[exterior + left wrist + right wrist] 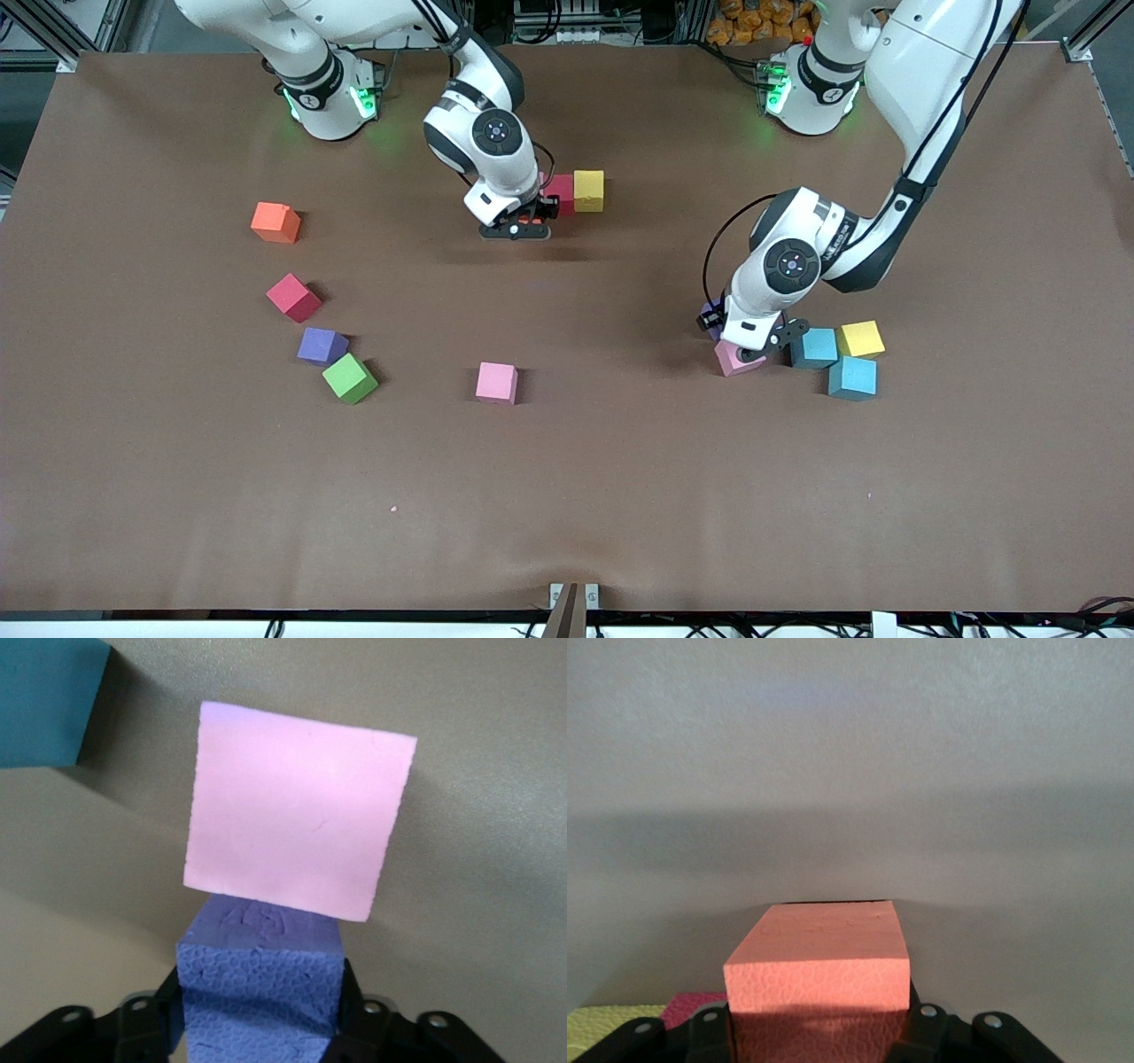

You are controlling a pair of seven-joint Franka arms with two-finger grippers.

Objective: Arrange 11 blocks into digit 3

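My left gripper (728, 333) (261, 1014) is closing on a purple block (711, 317) (261, 988) low over the table, right against a light pink block (738, 358) (297, 815). Beside them lie two light blue blocks (814, 347) (852, 377) and a yellow block (861, 338). My right gripper (523, 223) (819, 1023) is shut on a red block (532, 215) (819, 970), next to a crimson block (561, 192) that touches a yellow block (588, 190). No digit 3 shape is in view.
Toward the right arm's end lie loose blocks: orange (275, 222), crimson (293, 297), purple (321, 346) and green (349, 378). A light pink block (496, 383) sits alone near the table's middle, nearer the front camera. Bare brown table (620, 496) stretches along the front edge.
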